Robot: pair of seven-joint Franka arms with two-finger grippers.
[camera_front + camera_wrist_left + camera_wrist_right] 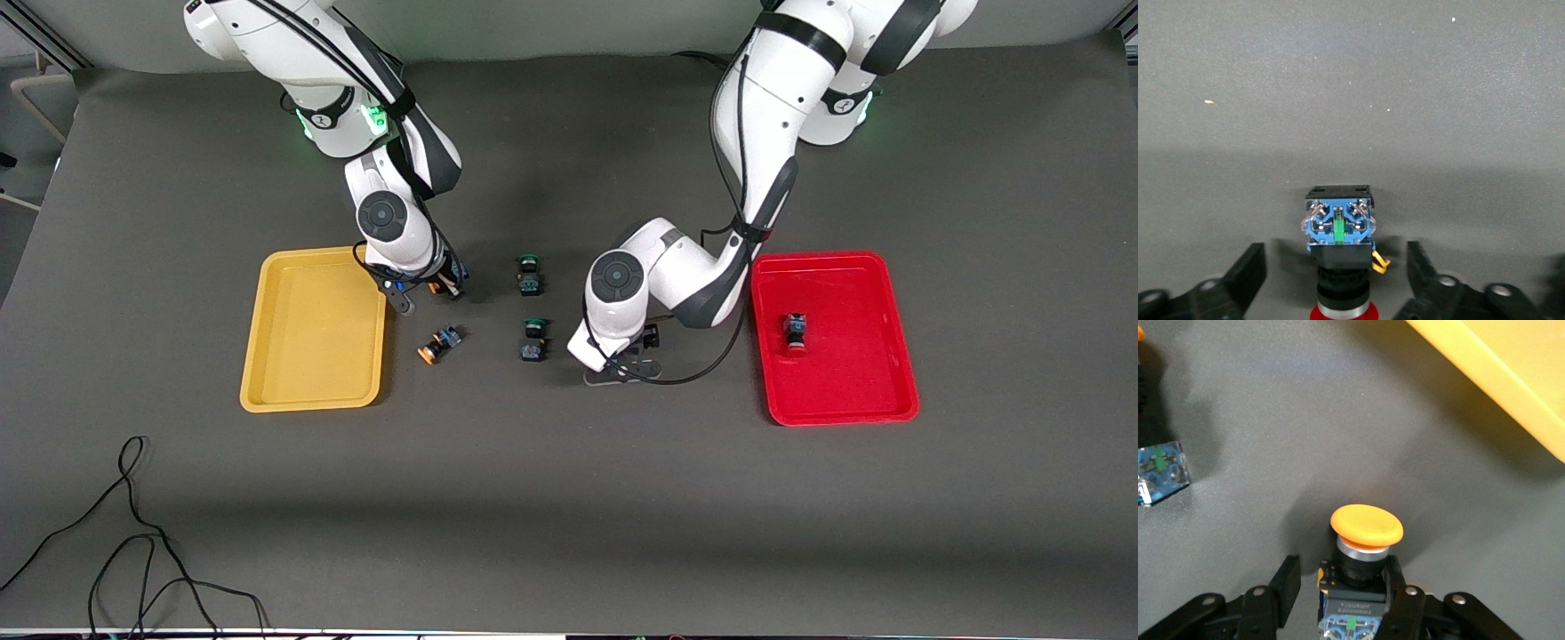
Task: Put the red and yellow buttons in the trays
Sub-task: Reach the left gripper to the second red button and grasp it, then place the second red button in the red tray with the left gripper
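Observation:
My left gripper (622, 366) is low over the mat beside the red tray (836, 260), toward the table's middle. In the left wrist view it (1336, 267) is open around a red button (1338, 233) lying on the mat, with a gap on each side. Another red button (795, 331) lies in the red tray. My right gripper (428, 289) is next to the yellow tray (311, 329). In the right wrist view it (1343, 570) is open around a yellow button (1365, 527); one finger (1398, 587) touches its body and the other stands off. A second yellow button (438, 344) lies nearer the front camera.
Two green-capped buttons (529, 274) (533, 340) lie on the mat between the grippers. The yellow tray's rim (1511, 380) shows in the right wrist view. A black cable (133, 533) lies loose near the front edge at the right arm's end.

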